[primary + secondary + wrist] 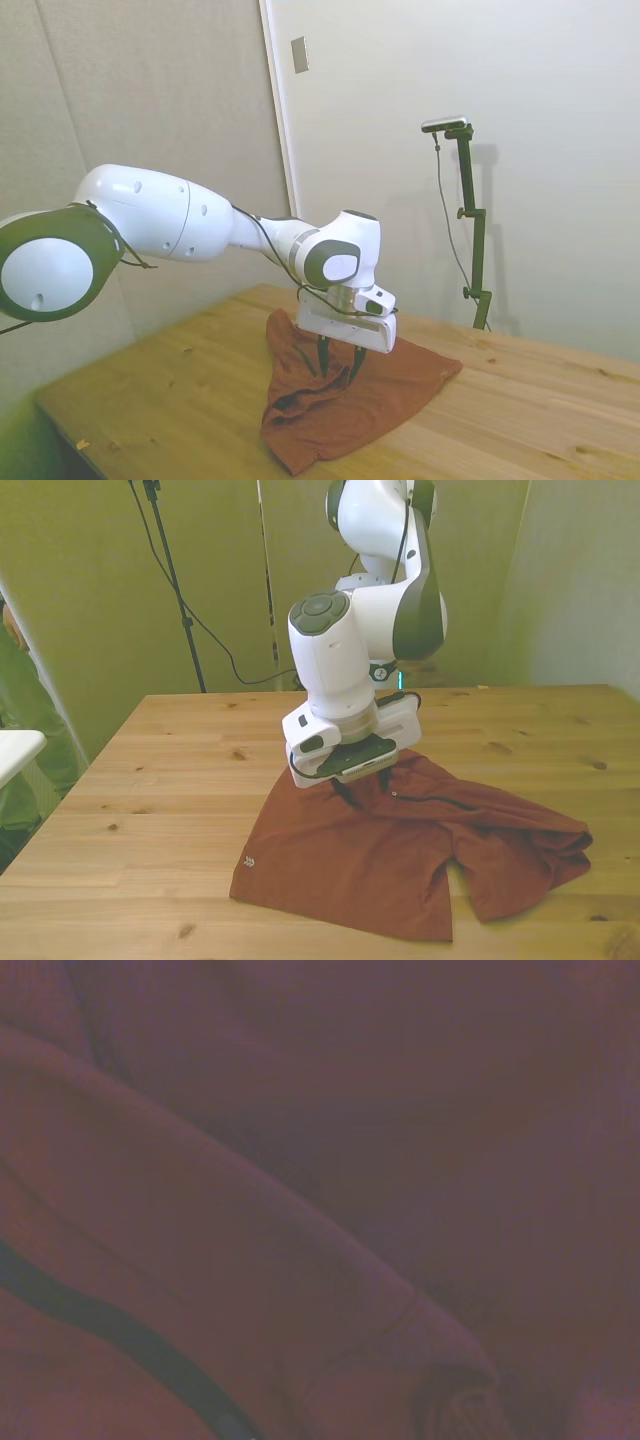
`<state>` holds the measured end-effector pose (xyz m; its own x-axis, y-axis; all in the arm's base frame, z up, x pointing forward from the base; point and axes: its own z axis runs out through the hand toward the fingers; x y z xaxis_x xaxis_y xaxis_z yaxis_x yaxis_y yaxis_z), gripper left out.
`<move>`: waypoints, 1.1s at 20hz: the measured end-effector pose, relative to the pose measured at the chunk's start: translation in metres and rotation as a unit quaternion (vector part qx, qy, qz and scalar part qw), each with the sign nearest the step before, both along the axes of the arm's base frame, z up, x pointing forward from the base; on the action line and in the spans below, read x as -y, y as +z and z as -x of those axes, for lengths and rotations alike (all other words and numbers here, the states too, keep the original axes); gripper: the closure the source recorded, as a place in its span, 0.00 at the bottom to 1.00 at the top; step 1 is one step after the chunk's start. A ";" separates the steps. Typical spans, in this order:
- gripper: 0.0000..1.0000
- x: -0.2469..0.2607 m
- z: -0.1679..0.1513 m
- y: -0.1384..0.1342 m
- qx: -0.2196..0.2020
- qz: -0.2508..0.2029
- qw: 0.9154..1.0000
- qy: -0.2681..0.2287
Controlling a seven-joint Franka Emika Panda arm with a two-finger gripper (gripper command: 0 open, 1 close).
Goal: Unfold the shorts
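Note:
The rust-brown shorts (345, 410) (370, 855) lie crumpled on the wooden table (170, 395) (170, 770). One side is bunched up toward the front view's right, and a dark pocket slit (445, 801) runs across the top. My gripper (339, 370) (352, 786) points straight down over the shorts' upper edge. In the side view its two dark fingers (323, 357) stand apart, open, with their tips down at the cloth. In the front view the hand hides most of the fingers. The wrist view is filled by folds of the shorts (400, 1160), crossed by a dark band (110, 1325).
A person's sleeve (18, 720) and a white surface (14, 750) show at the front view's left edge. Bare table wood surrounds the shorts on all sides, and walls stand close behind the table.

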<state>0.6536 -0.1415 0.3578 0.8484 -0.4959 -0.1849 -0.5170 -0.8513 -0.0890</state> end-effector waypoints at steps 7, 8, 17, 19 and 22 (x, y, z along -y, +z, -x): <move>1.00 -0.007 0.001 0.012 0.004 0.011 1.000 0.001; 1.00 -0.008 0.001 0.013 0.005 0.012 1.000 0.002; 1.00 -0.059 0.043 0.046 0.050 0.057 0.997 0.010; 1.00 -0.067 0.046 0.049 0.055 0.058 0.997 0.015; 1.00 -0.097 0.065 0.057 0.068 0.062 0.995 0.044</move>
<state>0.5888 -0.0440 0.4147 0.9029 -0.4298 -0.0084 -0.4297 -0.9019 -0.0451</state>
